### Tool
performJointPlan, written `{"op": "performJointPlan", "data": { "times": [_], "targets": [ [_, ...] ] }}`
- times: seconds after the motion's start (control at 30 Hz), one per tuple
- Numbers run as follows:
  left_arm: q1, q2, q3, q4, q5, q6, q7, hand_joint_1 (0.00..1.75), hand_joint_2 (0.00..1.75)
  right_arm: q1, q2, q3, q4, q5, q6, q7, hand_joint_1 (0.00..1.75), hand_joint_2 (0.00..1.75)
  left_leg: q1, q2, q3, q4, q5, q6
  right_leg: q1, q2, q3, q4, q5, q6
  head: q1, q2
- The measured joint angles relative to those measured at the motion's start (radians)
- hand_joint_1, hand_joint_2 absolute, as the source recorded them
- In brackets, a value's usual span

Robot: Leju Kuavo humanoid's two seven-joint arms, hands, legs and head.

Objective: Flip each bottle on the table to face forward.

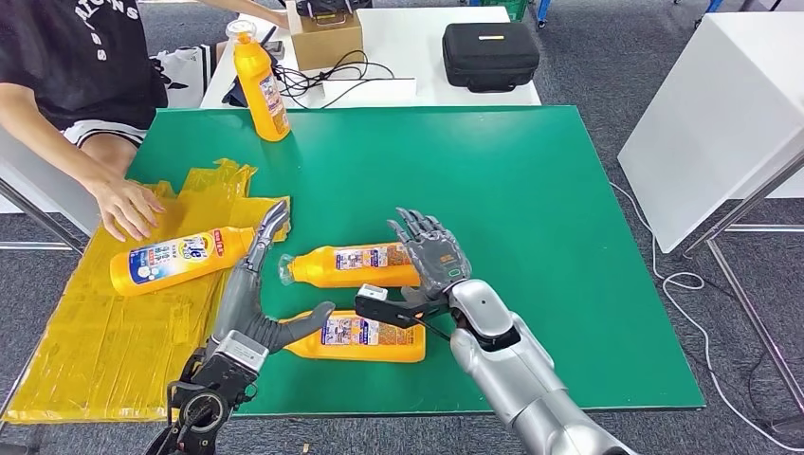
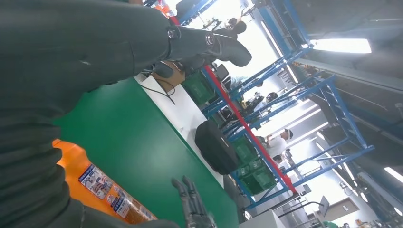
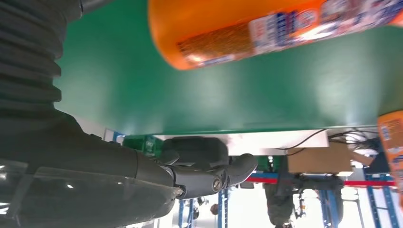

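Bottles: four, all orange plastic with printed labels.
- Upright bottle [image 1: 261, 85], one: stands at far left edge of green bench [image 1: 569, 237], white cap on top, label facing right.
- Lying bottle on sheet [image 1: 180, 260], one: on its side on yellow plastic sheet [image 1: 104, 351], blue-and-white label up, neck toward bench centre.
- Middle lying bottle [image 1: 351, 265], one: on its side on bare green surface, clear cap pointing left, small multicoloured label up.
- Near lying bottle [image 1: 365, 336], one: on its side just beside the near edge, parallel to the middle one, similar small label up.

Robot hands: two.
- Left robot hand [image 1: 256, 294]: open, fingers stretched out toward sheet bottle's neck, thumb spread toward near bottle; empty.
- Right robot hand [image 1: 431, 256]: open, palm down-facing, fingers raised and apart, at base end of middle bottle; contact not discernible; empty.

Person: one, seated at left, one hand [image 1: 128, 207] resting on yellow sheet just above sheet bottle.

Behind: white table [image 1: 427, 38], one, carrying one black case [image 1: 490, 55], one cardboard box [image 1: 327, 40], cables.
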Motion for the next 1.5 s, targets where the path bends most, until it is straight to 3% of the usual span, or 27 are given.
{"op": "performJointPlan", "data": {
  "times": [0.23,0.67,0.93,1.27,1.5],
  "targets": [
    [0.005,-0.002,0.000,0.005,-0.020,0.039,-0.002,0.00,1.75,-0.011,0.055,0.000,0.108,-0.017,-0.080,-0.044,0.00,1.75,0.000,0.000,0.000,0.000,0.000,0.000,0.000,0.000,0.000,0.000,0.000,0.000,0.000,0.000],
    [0.005,-0.006,0.000,0.025,-0.029,0.049,-0.010,0.00,1.75,-0.039,0.094,0.000,0.186,-0.029,-0.078,-0.042,0.00,1.75,0.000,0.000,0.000,0.000,0.000,0.000,0.000,0.000,0.000,0.000,0.000,0.000,0.000,0.000],
    [0.003,-0.014,0.000,0.036,-0.030,0.052,-0.008,0.00,1.75,-0.087,0.098,0.000,0.257,-0.040,-0.078,0.021,0.00,1.75,0.000,0.000,0.000,0.000,0.000,0.000,0.000,0.000,0.000,0.000,0.000,0.000,0.000,0.000],
    [0.000,-0.021,0.000,0.055,-0.029,0.036,-0.004,0.00,1.75,-0.151,0.099,-0.010,0.355,0.054,-0.112,0.142,0.00,1.75,0.000,0.000,0.000,0.000,0.000,0.000,0.000,0.000,0.000,0.000,0.000,0.000,0.000,0.000],
    [-0.005,-0.022,-0.006,0.065,-0.019,0.028,-0.004,0.00,1.75,-0.171,0.099,-0.030,0.397,0.068,-0.112,0.151,0.00,1.75,0.000,0.000,0.000,0.000,0.000,0.000,0.000,0.000,0.000,0.000,0.000,0.000,0.000,0.000]
  ]
}}
